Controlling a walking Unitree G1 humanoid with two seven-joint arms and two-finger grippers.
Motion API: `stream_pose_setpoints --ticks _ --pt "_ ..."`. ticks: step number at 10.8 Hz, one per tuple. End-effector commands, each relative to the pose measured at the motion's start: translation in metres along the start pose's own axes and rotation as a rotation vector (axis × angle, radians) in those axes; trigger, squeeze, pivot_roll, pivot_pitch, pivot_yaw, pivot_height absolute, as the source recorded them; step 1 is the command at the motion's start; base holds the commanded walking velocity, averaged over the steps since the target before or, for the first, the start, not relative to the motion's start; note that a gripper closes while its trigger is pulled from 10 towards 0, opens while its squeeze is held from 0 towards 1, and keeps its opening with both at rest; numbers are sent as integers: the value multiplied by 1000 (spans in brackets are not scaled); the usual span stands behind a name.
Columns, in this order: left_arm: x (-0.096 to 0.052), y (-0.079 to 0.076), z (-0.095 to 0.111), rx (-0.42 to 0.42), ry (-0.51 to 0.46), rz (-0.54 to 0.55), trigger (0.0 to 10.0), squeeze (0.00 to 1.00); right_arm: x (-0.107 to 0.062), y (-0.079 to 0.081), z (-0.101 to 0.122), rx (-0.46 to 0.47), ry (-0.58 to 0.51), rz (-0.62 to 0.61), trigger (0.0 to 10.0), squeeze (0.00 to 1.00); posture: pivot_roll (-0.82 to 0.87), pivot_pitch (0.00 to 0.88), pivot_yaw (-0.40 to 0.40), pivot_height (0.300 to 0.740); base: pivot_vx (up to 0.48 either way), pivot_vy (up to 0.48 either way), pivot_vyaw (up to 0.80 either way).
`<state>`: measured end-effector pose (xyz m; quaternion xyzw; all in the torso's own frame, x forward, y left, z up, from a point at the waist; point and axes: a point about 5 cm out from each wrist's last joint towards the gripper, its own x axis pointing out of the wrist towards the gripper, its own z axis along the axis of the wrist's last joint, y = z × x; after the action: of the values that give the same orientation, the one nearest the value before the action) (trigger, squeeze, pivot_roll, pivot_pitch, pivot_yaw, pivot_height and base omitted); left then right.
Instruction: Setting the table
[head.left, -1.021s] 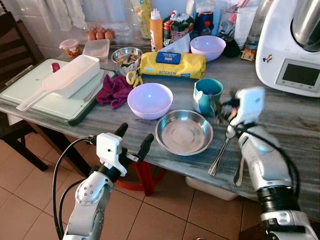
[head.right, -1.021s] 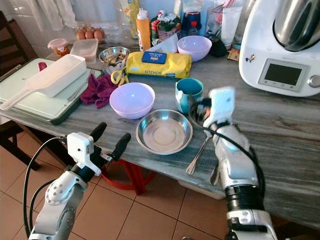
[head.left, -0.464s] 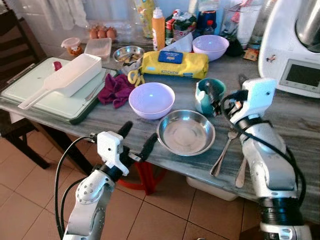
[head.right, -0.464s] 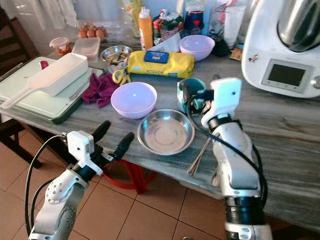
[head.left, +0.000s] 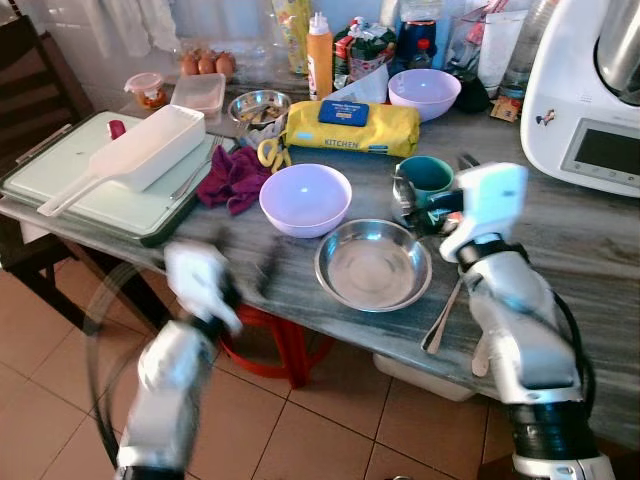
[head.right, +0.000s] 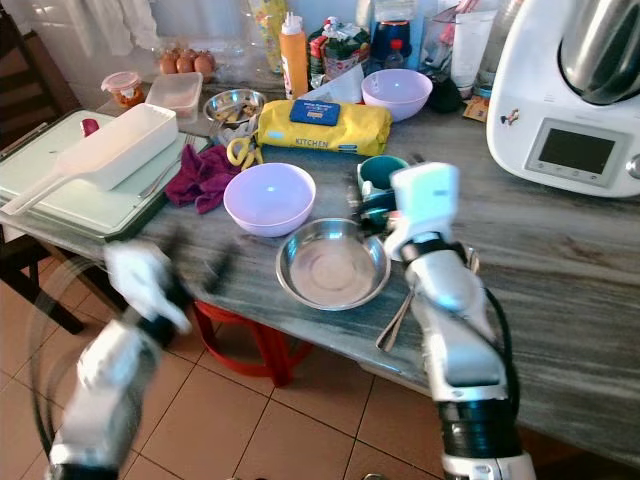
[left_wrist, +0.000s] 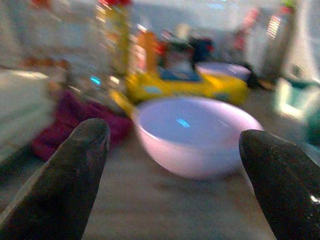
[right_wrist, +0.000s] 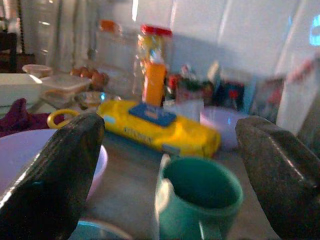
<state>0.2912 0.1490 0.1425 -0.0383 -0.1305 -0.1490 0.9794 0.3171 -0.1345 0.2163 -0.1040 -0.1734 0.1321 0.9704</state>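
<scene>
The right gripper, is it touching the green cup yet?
Apart. In the right wrist view, the right gripper is open, table showing between each finger and the green cup.

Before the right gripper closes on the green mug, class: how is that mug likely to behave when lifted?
The green mug looks rigid and glazed, so probably slippery between the right gripper fingers. It stands upright on a flat base, unlikely to roll. Its handle may make it swing off-centre.

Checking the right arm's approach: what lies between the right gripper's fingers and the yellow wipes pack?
The teal mug stands there, just ahead of the open right gripper, with the yellow wipes pack behind it, as the right wrist view shows.
</scene>
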Motion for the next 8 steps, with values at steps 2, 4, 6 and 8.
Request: stream_pose_setpoints --ticks 2,4,6,8 --pt "1 4 2 9 -4 36 10000 0 -2 13 6 -36 -37 46 10000 1000 -112 111 52 740 0 0 800" --pt "3 7 3 44 -14 95 10000 0 -3 17 6 -50 -42 54 10000 996 -113 108 55 740 0 0 800" --pt "7 18 6 109 -20 217 10000 0 -3 19 8 -83 -58 68 10000 808 -117 103 54 740 0 0 800" --pt "8 27 10 145 -29 291 10000 0 -3 21 9 -107 -69 82 10000 675 -115 96 52 740 0 0 800"
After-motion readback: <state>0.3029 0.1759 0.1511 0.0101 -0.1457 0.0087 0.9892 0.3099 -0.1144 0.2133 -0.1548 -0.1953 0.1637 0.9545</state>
